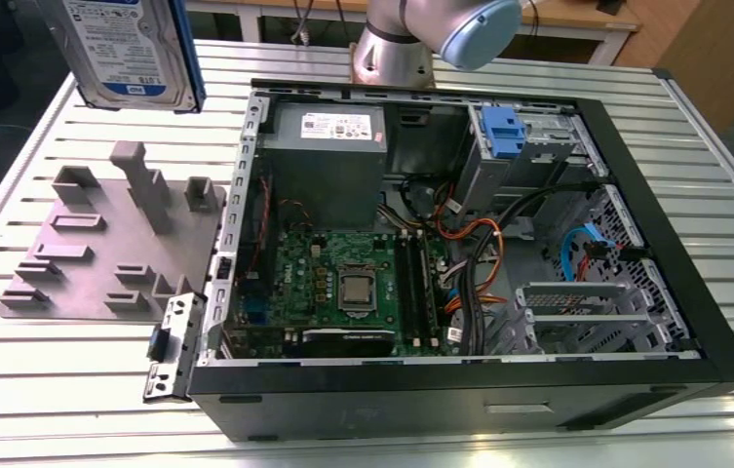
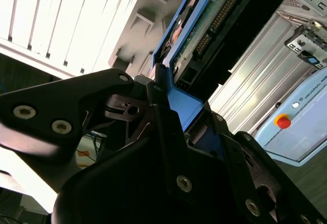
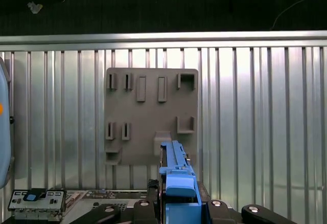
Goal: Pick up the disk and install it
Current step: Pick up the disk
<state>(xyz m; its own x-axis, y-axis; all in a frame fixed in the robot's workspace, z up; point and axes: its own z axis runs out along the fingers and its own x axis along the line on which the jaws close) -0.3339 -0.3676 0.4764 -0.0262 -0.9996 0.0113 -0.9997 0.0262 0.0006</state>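
On the exterior view's left, the disk (image 1: 133,49) hangs high above the grey holder plate (image 1: 106,244), and the gripper (image 3: 177,201) clenches its blue rail. I think it should travel level toward the open case (image 1: 471,390), staying clear of the orange cables (image 1: 471,232).

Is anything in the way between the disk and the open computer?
Nothing visible. The gripper holds the disk in the air above the grey holder, beside the case, whose side is off. Orange cables lie inside by the drive cage.
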